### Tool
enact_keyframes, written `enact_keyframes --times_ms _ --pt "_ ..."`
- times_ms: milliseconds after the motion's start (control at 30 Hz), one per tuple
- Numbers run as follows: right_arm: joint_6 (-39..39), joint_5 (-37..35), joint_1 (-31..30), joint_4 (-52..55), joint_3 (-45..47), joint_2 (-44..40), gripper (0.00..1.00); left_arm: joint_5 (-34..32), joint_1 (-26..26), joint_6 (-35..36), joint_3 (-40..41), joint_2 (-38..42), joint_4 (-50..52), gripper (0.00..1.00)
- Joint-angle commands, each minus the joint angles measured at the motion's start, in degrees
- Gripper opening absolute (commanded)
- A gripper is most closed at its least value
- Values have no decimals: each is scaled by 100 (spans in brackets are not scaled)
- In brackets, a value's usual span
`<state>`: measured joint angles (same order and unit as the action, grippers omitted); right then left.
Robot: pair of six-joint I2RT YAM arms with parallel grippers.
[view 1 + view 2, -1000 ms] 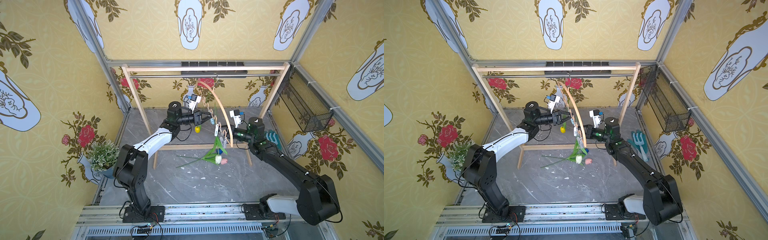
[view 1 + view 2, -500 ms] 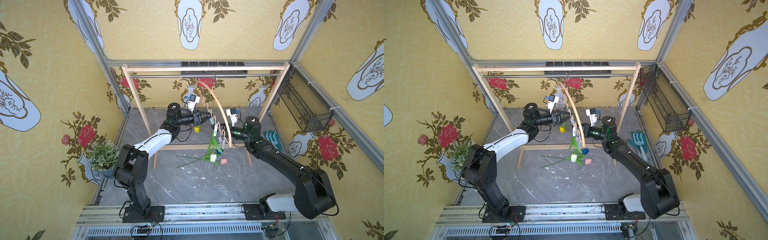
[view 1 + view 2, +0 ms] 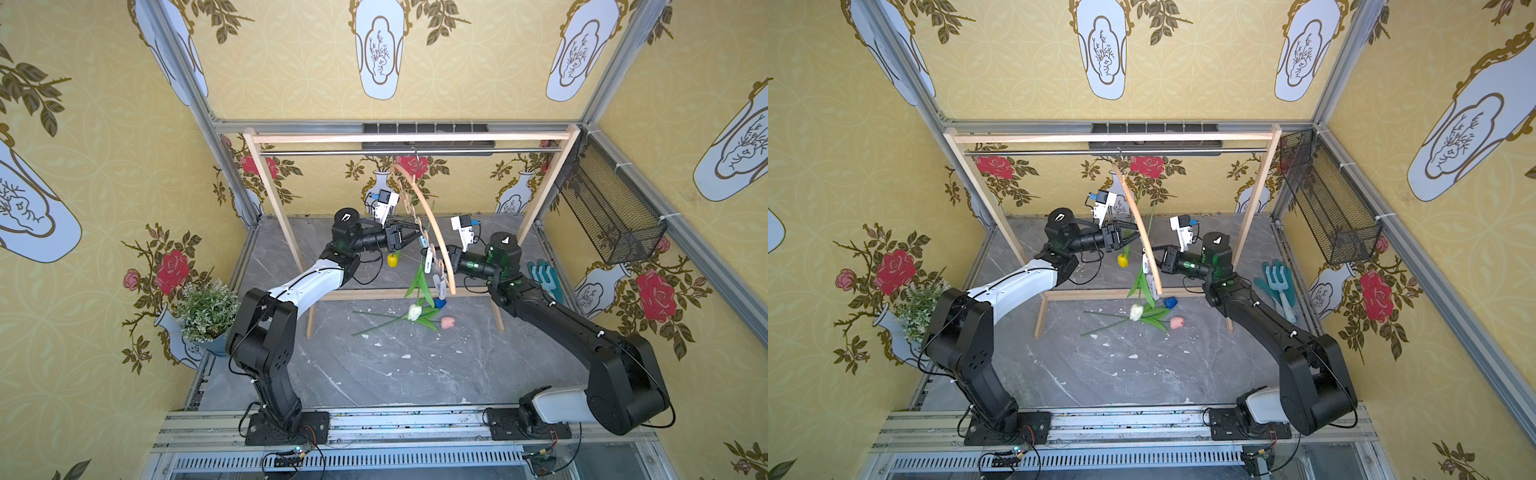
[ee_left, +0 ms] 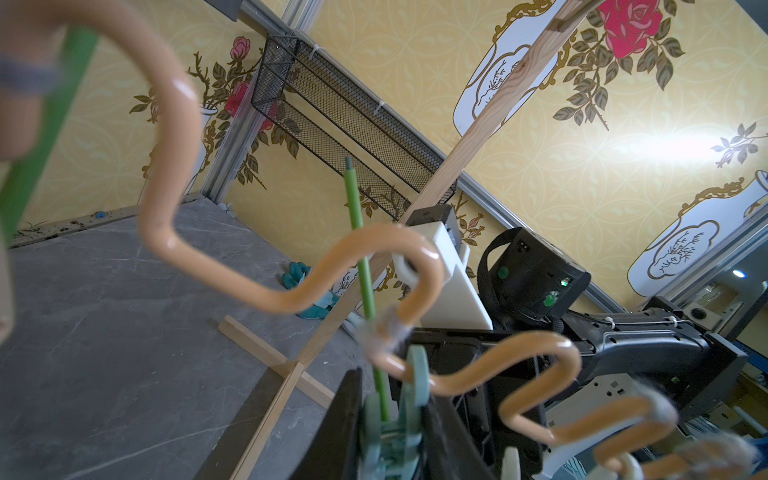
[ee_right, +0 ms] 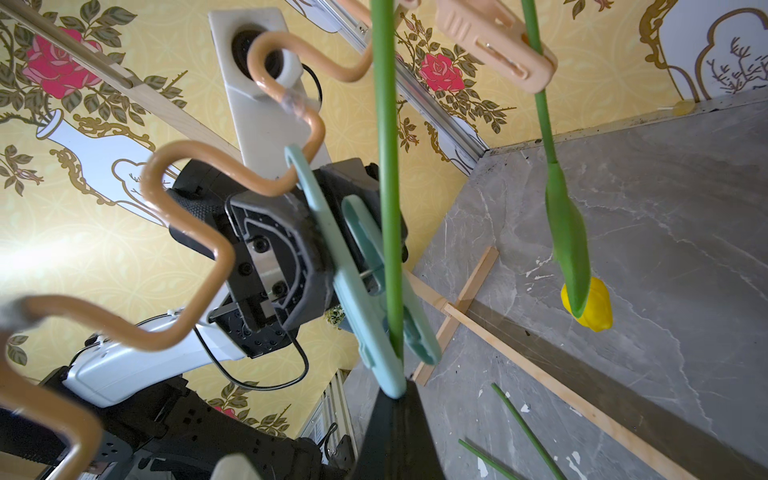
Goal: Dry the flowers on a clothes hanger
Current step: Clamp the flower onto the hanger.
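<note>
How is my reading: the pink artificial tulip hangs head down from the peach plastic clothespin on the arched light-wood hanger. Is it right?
The colour is wrong. The yellow artificial tulip hangs head down from the peach plastic clothespin on the arched light-wood hanger, as the right wrist view shows. The pink artificial tulip lies on the grey floor.

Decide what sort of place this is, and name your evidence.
Probably a robot test cell dressed as a home room: flowered wallpaper panels on aluminium framing, two robot arms bolted to a floor rail, and a wooden clothes rack.
</note>
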<state>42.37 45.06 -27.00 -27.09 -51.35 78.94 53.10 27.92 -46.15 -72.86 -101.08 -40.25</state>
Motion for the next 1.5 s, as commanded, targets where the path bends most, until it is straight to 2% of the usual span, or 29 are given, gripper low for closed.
enact_keyframes --times_ms 0,533,633,767,1000,1133,1233,1333,1367,1467 --pt "0 57 -24 -411 -41 -64 0 6 2 19 53 -7 -217 11" --pt "-415 -111 -153 251 -178 -205 0 3 2 258 19 12 74 8" --pt "-572 -182 -156 538 -269 -213 0 7 -3 363 4 25 242 9" --pt "-788 -260 -165 947 -409 -232 0 16 3 447 31 54 313 15" --pt "-1348 -566 -293 1793 -714 -230 0 -2 -1 484 -17 46 368 10" --pt "-1648 -738 -370 2217 -925 -195 0 16 3 476 -46 42 369 11" --pt "-1749 -832 -409 2314 -975 -188 0 16 6 475 -45 44 369 17" --pt "-1757 -846 -411 2305 -964 -184 0 -17 2 493 -12 69 369 37" --pt "-1752 -853 -413 2297 -966 -186 0 -36 -1 501 13 83 369 41" --pt "-1771 -852 -411 2313 -947 -203 0 -60 -1 511 43 98 369 44"
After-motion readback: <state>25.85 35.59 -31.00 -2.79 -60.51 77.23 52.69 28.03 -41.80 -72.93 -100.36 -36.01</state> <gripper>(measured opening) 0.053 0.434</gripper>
